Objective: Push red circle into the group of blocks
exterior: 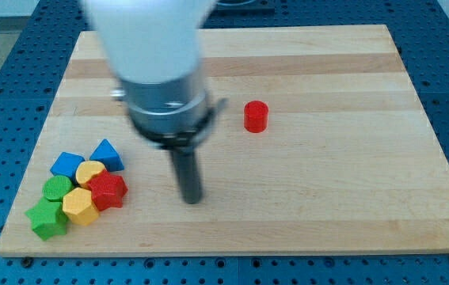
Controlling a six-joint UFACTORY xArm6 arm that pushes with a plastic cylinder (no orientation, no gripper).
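Note:
The red circle (256, 116) is a short red cylinder standing alone on the wooden board (327, 198), right of centre toward the view's top. The group of blocks lies at the view's lower left: a blue block (67, 165), a blue triangular block (108, 153), a yellow block (91, 172), a green round block (57, 188), a red star-like block (108, 191), a yellow hexagon (80, 206) and a green star-like block (47, 219). My tip (192, 199) is on the board between the group and the red circle, well down-left of the circle and touching neither.
The arm's large white and grey body (154, 71) hangs over the board's upper left and hides the part behind it. A blue perforated table (2, 87) surrounds the board on all sides.

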